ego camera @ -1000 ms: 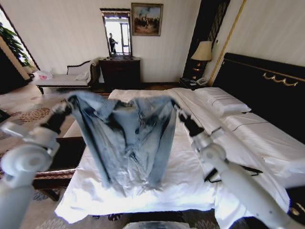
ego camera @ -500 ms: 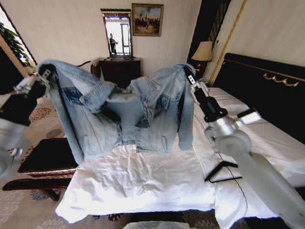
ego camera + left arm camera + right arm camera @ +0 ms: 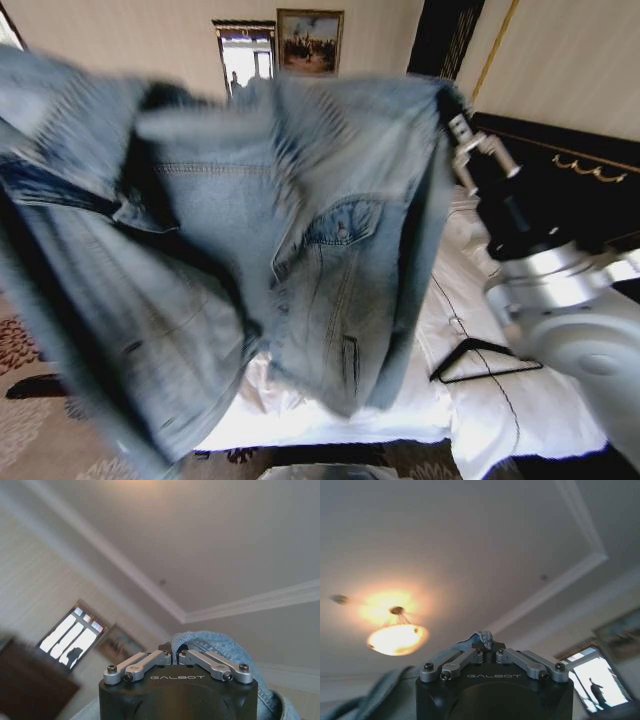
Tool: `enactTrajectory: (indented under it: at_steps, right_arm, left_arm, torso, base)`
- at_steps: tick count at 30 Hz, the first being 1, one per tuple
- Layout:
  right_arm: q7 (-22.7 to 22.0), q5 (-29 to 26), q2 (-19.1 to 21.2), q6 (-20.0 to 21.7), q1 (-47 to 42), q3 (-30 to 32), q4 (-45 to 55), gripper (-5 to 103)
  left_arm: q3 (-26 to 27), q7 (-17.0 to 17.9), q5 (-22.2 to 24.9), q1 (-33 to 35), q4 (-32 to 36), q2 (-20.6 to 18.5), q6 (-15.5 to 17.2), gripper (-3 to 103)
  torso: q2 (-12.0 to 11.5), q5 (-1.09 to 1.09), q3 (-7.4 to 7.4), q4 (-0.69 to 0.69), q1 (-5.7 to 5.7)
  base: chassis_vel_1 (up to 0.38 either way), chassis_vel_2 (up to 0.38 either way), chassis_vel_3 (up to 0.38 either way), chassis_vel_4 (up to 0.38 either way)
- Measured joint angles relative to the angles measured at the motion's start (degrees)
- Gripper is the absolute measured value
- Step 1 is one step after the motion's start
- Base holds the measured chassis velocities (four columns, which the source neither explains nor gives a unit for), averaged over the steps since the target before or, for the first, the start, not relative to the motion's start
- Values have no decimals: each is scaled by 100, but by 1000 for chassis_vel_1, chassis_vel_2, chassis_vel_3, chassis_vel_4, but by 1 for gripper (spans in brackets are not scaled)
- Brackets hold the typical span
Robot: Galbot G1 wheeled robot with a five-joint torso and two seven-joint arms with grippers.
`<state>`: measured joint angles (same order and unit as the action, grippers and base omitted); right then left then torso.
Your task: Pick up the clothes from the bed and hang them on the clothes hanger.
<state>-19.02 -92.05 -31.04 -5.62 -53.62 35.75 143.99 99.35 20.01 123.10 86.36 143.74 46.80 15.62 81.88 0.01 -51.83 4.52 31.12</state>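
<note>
Light-blue faded denim jacket [image 3: 250, 250] held high, spread wide before head camera, hanging clear above wide white-quilted bed [image 3: 480, 400]. Right pincer [image 3: 452, 112] clamped on jacket's upper right edge; right wrist view shows denim scrap pinched at fingertips. Left pincer [image 3: 175, 651] closed on denim fold, pointing at ceiling. Thin black triangular hanger [image 3: 485, 362] lies on quilt, below right arm.

jacket [image 3: 250, 250] blurred, hiding bed [image 3: 470, 400]
</note>
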Motion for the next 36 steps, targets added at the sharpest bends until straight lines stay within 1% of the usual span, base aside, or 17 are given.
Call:
enactTrajectory:
  at_steps: [1,3,4,5,6,7,9,10,11,12,15,16,20,24,29,32,36]
  right_arm:
    - [-82,0,1,44,-16,-25,0,7]
    - [-991,296,-83,719,-463,-499,-25,7]
    - [-1254,476,-139,1030,-695,-820,-117,7]
    - [-1511,683,-236,1350,-897,-1347,-423,7]
    - [-1511,683,-236,1350,-897,-1347,-423,7]
    - [-1597,742,-280,1462,-935,-1572,-575,7]
    - [-1779,839,-399,1704,-926,-2199,-1006,6]
    - [-1827,943,-566,1831,-764,-2860,-1466,6]
    - [-1815,1059,-710,1860,-608,-3287,-1846,6]
    - [-1815,1059,-710,1860,-608,-3287,-1846,6]
    - [-1624,1607,-1342,1741,-64,-4530,-3291,6]
    - [-1624,1607,-1342,1741,-64,-4530,-3291,6]
    - [-1416,2037,-1935,1431,457,-5213,-4348,6]
    - [-1209,2267,-2164,1157,851,-5428,-4812,6]
    - [-644,2463,-2429,689,1456,-5552,-5375,6]
    - [62,2697,-2739,135,1854,-5619,-6121,6]
    - [325,2957,-3157,-174,2064,-5788,-6956,6]
  left_arm:
    - [-162,49,0,3,-3,82,26,2]
    - [-1511,318,-204,14,-35,739,245,2]
    - [-2217,382,-529,-29,-37,1085,307,2]
    - [-3170,397,-1187,-121,-148,1523,379,2]
    - [-3170,397,-1187,-121,-148,1523,379,2]
    - [-3575,393,-1480,-158,-294,1697,420,2]
    - [-4551,328,-2187,-239,-885,2164,612,2]
    - [-5298,145,-2903,-326,-1604,2581,762,2]
    - [-5706,-3,-3400,-416,-2134,2864,820,2]
    - [-5706,-3,-3400,-416,-2134,2864,820,2]
    - [-6261,-286,-4525,-758,-3383,3496,867,2]
    - [-6261,-286,-4525,-758,-3383,3496,867,2]
    - [-6297,-425,-5126,-1144,-4241,3687,700,2]
    - [-6211,-483,-5194,-1332,-4353,3484,613,2]
    - [-5973,-825,-5187,-1733,-4472,2848,447,2]
    - [-5874,-1344,-5343,-2146,-5010,2469,159,2]
    - [-6032,-1578,-5736,-2483,-5745,2437,-16,2]
  torso:
    - [0,0,0,0,0]
    - [-2,-3,-2,-2,1]
    - [-2,-8,-3,-1,3]
    - [-3,-2,-3,0,5]
    - [-3,-2,-3,0,5]
    - [-3,6,-3,0,5]
    - [-4,4,-4,1,5]
    - [-4,0,-4,2,5]
    - [-4,1,-4,2,5]
    - [-4,1,-4,2,5]
    - [-4,3,-4,0,5]
    - [-4,3,-4,0,5]
    - [-4,0,-4,0,5]
    - [-4,-4,-4,-1,4]
    - [-4,-4,-3,0,3]
    - [-4,-1,-3,-3,4]
    - [-4,-2,-3,-1,4]
  base:
    - [0,0,0,0]
    - [0,0,0,0]
    - [0,0,0,0]
    - [0,0,0,0]
    - [0,0,0,0]
    - [0,0,0,0]
    - [0,0,0,0]
    - [0,0,0,0]
    - [0,0,0,0]
    - [0,0,0,0]
    - [0,0,0,0]
    - [0,0,0,0]
    - [0,0,0,0]
    - [0,0,0,0]
    - [0,0,0,0]
    - [0,0,0,0]
    - [0,0,0,0]
